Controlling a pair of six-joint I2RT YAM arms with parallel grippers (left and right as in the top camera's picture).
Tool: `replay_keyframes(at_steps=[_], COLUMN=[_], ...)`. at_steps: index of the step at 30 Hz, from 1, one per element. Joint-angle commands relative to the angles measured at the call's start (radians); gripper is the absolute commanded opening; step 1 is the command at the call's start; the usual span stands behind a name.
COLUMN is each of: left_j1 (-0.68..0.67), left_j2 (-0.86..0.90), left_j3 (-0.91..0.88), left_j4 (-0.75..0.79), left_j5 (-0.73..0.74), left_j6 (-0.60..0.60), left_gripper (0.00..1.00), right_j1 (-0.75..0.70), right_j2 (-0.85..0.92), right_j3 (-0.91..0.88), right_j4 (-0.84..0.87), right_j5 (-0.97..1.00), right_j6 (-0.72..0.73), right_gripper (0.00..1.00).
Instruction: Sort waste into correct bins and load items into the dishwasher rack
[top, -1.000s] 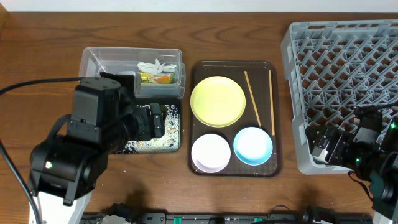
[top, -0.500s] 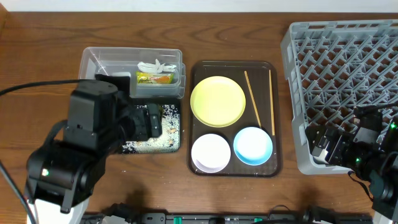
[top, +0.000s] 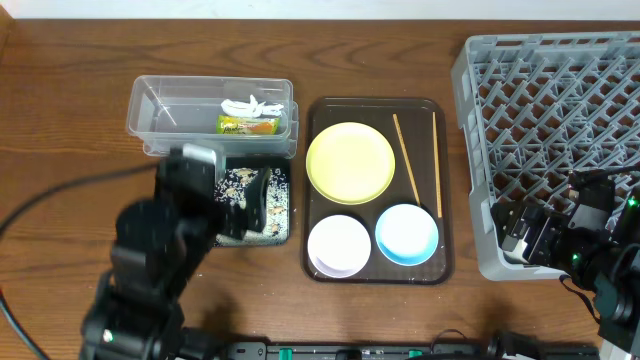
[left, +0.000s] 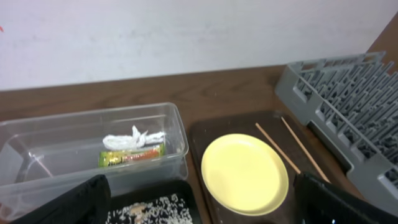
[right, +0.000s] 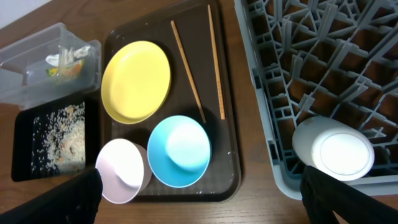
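The clear tub holds a green-and-orange wrapper and white paper bits. The black tray in front of it holds rice scraps. A yellow-green plate, white bowl, light blue bowl and two chopsticks lie on the brown serving tray. The grey rack stands at the right. My left gripper is open and empty, over the black tray. My right gripper is open and empty, by the rack's front left corner.
The brown serving tray sits between the bins and the rack. A white round dish lies in the rack's near edge in the right wrist view. My left arm covers the table's front left and part of the black tray.
My left arm has drawn back toward the table's front, off the clear tub, which now shows whole. The right arm has not moved.
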Motion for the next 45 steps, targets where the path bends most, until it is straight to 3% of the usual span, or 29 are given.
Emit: replay_keyframes(at_steps=[1,15,26,45], left_j1=[0.0,0.0,0.0,0.0], left_j2=[-0.11,-0.549,-0.648,-0.644], left_j3=[-0.128,-0.616,-0.845,-0.85], left_j4=[0.062,0.293,0.444,0.397], left_j5=[0.01,0.01,0.003,0.006], left_j6=[0.04,0.058,0.06,0.058], left_gripper=[0.96,0.96,0.96,0.97], right_j1=[-0.007,-0.007,-0.007,-0.007], right_j2=[0.002,0.002,0.002,0.002], right_j3=[0.008,0.008,0.008,0.008], right_j4=[0.0,0.0,0.0,0.0], right_j5=[0.003,0.003,0.003,0.003], right_j6=[-0.003,-0.003,-0.003,-0.003], right_gripper=[0.99,0.99,0.99,0.99])
